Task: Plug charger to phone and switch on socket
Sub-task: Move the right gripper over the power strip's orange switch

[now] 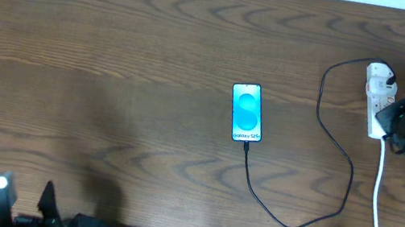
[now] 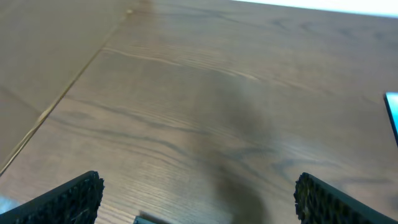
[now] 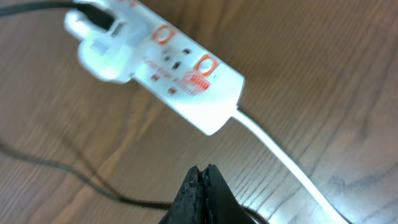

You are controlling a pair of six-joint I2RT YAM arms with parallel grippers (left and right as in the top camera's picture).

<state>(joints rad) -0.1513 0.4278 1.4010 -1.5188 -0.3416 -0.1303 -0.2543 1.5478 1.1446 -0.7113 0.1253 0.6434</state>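
The phone (image 1: 247, 112) lies face up mid-table, its blue screen lit. The charger's black cable (image 1: 291, 224) runs from the phone's near end, loops right and back up to its white plug head (image 1: 380, 75), which is seated in the far end of the white socket (image 1: 379, 105). My right gripper (image 3: 202, 171) is shut with nothing between its fingers, hovering just off the cord end of the socket (image 3: 180, 81) with its red-marked switches. My left gripper (image 2: 199, 208) is wide open over bare wood at the near left, far from everything; the phone's edge (image 2: 393, 112) just shows.
The socket's white cord (image 1: 378, 198) trails toward the near edge beside my right arm. The charger cable (image 3: 37, 165) crosses the wood just left of my right fingertips. The table's far edge runs along the top.
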